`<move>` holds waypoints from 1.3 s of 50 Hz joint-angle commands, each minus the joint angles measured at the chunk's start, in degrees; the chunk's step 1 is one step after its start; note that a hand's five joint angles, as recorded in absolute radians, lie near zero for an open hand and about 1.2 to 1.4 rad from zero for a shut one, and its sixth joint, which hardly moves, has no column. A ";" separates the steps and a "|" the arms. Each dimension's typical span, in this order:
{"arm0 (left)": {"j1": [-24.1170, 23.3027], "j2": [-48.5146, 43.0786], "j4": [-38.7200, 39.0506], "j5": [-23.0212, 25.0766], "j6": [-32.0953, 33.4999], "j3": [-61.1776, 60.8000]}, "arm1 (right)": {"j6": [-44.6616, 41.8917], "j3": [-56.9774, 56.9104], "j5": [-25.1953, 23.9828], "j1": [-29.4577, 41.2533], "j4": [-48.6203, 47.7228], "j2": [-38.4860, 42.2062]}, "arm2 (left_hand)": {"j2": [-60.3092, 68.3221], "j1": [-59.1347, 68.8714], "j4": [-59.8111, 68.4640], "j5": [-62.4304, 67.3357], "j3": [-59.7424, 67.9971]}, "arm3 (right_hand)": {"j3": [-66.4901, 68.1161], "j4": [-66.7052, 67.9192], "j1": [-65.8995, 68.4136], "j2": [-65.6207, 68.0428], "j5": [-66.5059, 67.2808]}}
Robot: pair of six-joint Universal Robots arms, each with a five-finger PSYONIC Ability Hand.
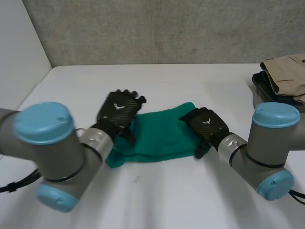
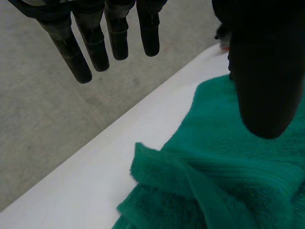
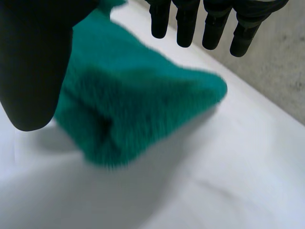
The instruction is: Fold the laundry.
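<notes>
A green towel [image 1: 162, 133] lies in the middle of a white table [image 1: 167, 191], bunched into a rough doubled strip. It looks partly folded and still needs neatening. The left hand [image 1: 119, 112] is over its left end and the right hand [image 1: 207, 125] over its right end, both with fingers straight and grasping nothing. A pile of clothes [image 1: 286, 76] waits at the table's far right.

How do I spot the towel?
Find the white table, then look between the left hand and right hand. The towel lies there. It alone is bright green; the pile of clothes at the table's right edge is beige and dark.
</notes>
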 commanded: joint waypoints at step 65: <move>-1.91 5.74 -6.90 -4.07 -8.72 4.61 | 22.93 -1.91 -2.09 0.92 3.68 -9.86 | -7.27 -7.53 -7.29 -6.23 -7.79 | -2.07 -2.20 -2.84 -2.10 -2.77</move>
